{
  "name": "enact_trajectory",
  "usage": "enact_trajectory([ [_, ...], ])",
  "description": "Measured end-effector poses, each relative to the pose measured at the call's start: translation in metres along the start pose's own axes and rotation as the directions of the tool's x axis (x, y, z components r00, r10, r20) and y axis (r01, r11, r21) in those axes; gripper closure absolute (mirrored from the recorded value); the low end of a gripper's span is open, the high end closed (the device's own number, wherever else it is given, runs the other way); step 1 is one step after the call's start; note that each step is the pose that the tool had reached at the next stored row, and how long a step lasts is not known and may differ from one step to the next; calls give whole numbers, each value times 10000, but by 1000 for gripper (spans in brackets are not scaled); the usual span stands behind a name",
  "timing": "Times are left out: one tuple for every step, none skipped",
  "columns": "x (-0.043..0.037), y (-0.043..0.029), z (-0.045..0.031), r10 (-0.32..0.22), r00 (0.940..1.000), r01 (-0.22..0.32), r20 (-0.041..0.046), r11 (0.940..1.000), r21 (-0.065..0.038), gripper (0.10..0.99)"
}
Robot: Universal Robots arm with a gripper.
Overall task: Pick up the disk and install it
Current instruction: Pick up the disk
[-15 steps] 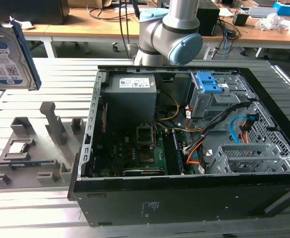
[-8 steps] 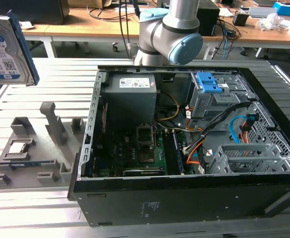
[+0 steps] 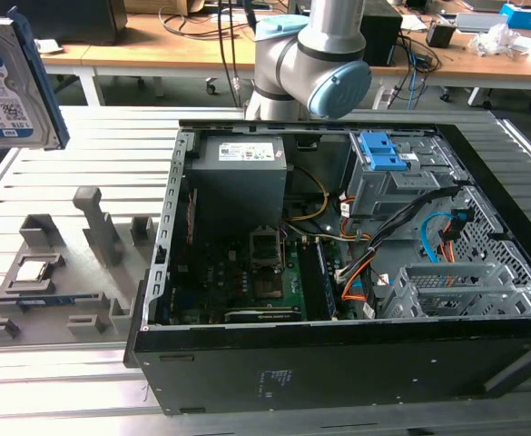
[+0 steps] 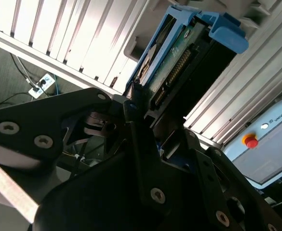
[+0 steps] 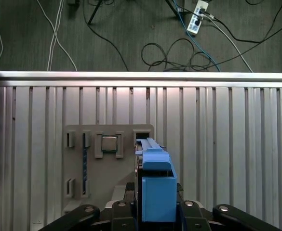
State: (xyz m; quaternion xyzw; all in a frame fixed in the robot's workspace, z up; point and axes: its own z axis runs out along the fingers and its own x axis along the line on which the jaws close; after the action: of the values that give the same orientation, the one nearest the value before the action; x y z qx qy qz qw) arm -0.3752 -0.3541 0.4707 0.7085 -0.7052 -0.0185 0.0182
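The disk point(image 3: 11, 82), silver with a white-and-blue label and a blue frame, hangs upright in the air at the exterior view's far left, above the slatted table. In both wrist views my gripper point(image 5: 155, 214) is shut on it. The blue frame point(image 5: 155, 185) stands up between the black fingers point(image 4: 133, 103), and the disk's green board and connector edge point(image 4: 179, 62) show. The disk is held over the grey fixture plate point(image 5: 78, 159), apart from the open computer case point(image 3: 170, 236).
The case lies open on the table, with a grey power-supply box point(image 3: 238, 177), a grey drive cage with a blue latch and cables inside. The fixture plate point(image 3: 56, 282) holds a small square chip point(image 5: 109, 143). A control box with a red button point(image 4: 250, 141) sits beyond the table edge.
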Motion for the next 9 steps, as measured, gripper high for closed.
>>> enact_trajectory([
  [0, 0, -12, 0, 10000, 0, 0, 10000, -2, 722],
  [0, 0, -21, 0, 10000, 0, 1, 10000, -3, 722],
  [0, 1, -38, 0, 10000, 0, 2, 10000, -6, 722],
  [0, 2, -53, 0, 10000, 0, 3, 10000, -8, 722],
  [0, 2, -63, 0, 10000, 0, 4, 10000, -9, 722],
  [0, 2, -72, 0, 10000, 0, 5, 10000, -10, 722],
  [0, 3, -89, 0, 10000, 0, 5, 10000, -13, 722],
  [0, 4, -100, 0, 10000, 0, 5, 10000, -14, 722],
  [0, 4, -110, 0, 10000, 0, 5, 10000, -16, 722],
])
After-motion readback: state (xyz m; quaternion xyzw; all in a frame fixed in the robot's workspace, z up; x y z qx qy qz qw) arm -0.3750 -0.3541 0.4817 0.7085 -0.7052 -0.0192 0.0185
